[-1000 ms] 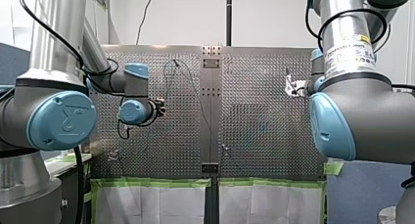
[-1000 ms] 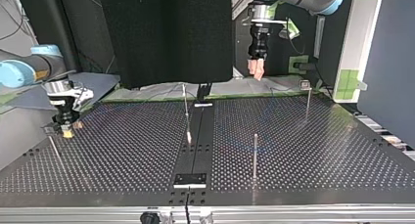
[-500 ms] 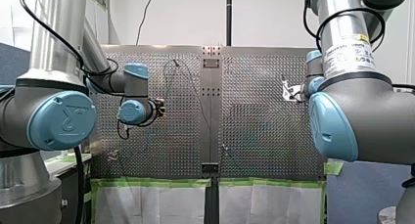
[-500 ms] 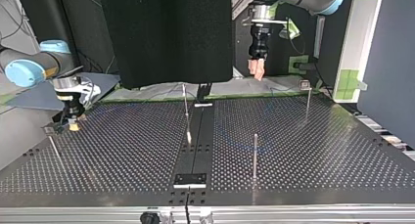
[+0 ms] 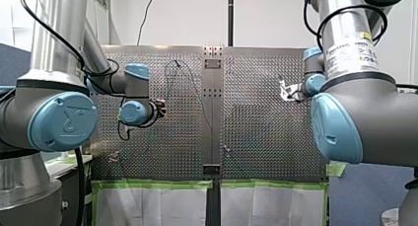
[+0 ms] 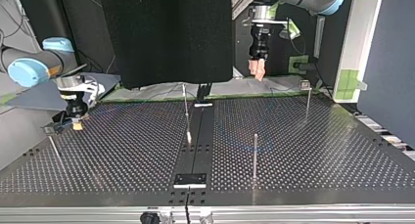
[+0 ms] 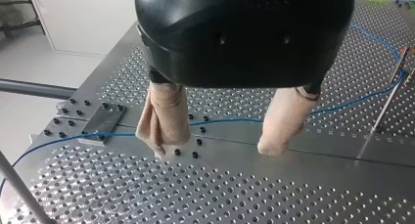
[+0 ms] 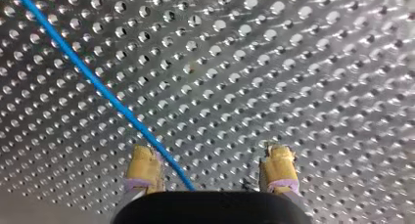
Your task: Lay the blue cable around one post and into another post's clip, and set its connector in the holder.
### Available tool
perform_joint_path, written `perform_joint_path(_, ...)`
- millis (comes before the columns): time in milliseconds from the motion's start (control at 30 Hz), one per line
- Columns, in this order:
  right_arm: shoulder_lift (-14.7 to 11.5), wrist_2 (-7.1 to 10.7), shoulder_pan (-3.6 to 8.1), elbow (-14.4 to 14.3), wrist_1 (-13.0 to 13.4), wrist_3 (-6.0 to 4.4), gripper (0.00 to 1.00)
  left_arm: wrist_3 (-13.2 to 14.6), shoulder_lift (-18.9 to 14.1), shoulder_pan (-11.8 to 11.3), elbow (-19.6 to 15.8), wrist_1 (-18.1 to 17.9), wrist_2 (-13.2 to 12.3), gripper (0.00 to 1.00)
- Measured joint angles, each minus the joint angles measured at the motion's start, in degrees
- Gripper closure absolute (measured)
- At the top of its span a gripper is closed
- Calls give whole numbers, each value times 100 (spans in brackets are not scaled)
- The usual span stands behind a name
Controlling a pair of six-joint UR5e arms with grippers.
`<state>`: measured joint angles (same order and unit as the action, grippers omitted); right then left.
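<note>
Blue cable (image 8: 105, 94) lies under the right gripper (image 8: 210, 155), between its wide-open pads (image 8: 144, 160), not held yet. It should drop straight down, then pinch softly. The left gripper (image 7: 218, 141) hangs open, empty.

The front view is evenly bright, with a white wall (image 5: 187, 18) behind the table (image 5: 261, 122). The top view is dim: the table looks dark under a black screen (image 6: 166, 33), with a faint sheen at its near edge. In the left wrist view soft light washes the table pale, and my left gripper (image 7: 218, 149) casts little shadow. In the right wrist view glints sparkle off the hole rims.
</note>
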<state>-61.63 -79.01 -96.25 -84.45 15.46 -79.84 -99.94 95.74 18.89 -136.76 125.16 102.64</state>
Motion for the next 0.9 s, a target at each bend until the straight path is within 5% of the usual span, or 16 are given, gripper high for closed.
perform_joint_path(567, -283, -69, -210, -784, 230, -15, 1, -115, 0, -21, -2, 4, -132, 0)
perform_joint_path(900, -283, -91, -675, -1303, 689, 13, 1, -229, 0, -21, -2, 4, -143, 0)
